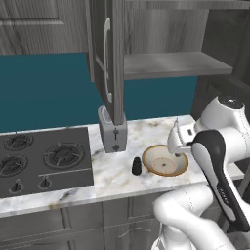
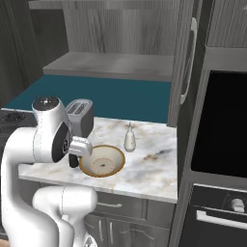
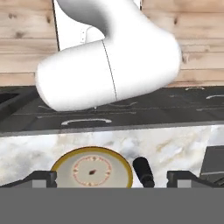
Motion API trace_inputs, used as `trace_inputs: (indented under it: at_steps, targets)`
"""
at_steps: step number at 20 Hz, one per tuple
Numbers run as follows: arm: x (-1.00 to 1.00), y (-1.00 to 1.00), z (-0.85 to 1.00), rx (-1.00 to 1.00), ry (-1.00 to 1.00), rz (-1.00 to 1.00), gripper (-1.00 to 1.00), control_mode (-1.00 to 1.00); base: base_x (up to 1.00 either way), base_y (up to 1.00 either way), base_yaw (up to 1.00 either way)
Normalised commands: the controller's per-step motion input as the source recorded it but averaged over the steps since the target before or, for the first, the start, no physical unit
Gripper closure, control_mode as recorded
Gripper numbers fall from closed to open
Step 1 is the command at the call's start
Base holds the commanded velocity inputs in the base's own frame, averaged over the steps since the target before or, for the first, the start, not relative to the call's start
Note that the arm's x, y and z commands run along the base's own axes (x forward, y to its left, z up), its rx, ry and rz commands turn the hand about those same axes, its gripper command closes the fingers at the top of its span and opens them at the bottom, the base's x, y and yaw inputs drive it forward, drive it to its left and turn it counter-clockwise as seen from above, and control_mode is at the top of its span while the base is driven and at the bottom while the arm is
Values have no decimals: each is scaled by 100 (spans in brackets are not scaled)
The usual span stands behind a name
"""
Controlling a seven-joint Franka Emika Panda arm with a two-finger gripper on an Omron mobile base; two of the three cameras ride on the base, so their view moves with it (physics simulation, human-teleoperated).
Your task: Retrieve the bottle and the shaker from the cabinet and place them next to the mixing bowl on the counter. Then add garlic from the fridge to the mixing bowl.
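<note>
Marble-topped table (image 1: 117, 178) runs across the kitchen under an open wall cabinet (image 2: 116, 65) whose shelf looks bare, with a teal wall behind it. Nearest the table's front edge sits the mixing bowl (image 1: 165, 160), tan with a yellow rim; in the hand view it lies low in the frame, between the two dark fingertips (image 3: 43, 178). Those tips stand far apart at the bottom corners of the hand view, so the gripper (image 3: 111, 179) is spread wide and holds nothing. Just beside the bowl, on its stove side, stands the small black shaker (image 1: 136, 166), upright on the marble and not touching the bowl. Behind the bowl, a little toward the wall, the pale bottle (image 2: 129, 138) with a narrow neck stands upright, near the bowl's far rim. Farther back, a silver toaster (image 1: 113, 130) sits against the wall below the open cabinet door (image 1: 111, 53). A black gas stove (image 1: 41, 158) lies off to the left, and a dark oven (image 2: 222, 125) fills the tall unit on the right
</note>
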Motion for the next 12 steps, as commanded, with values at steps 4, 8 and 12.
trace_inputs:
  at_steps: [4,8,12]
  targets:
    - [0,0,-10,0,-3,16,-100,-100,0,0,0]
    - [0,7,10,-2,0,5,-100,-100,0,0,0]
    - [0,20,0,-7,2,3,-100,-100,0,0,0]
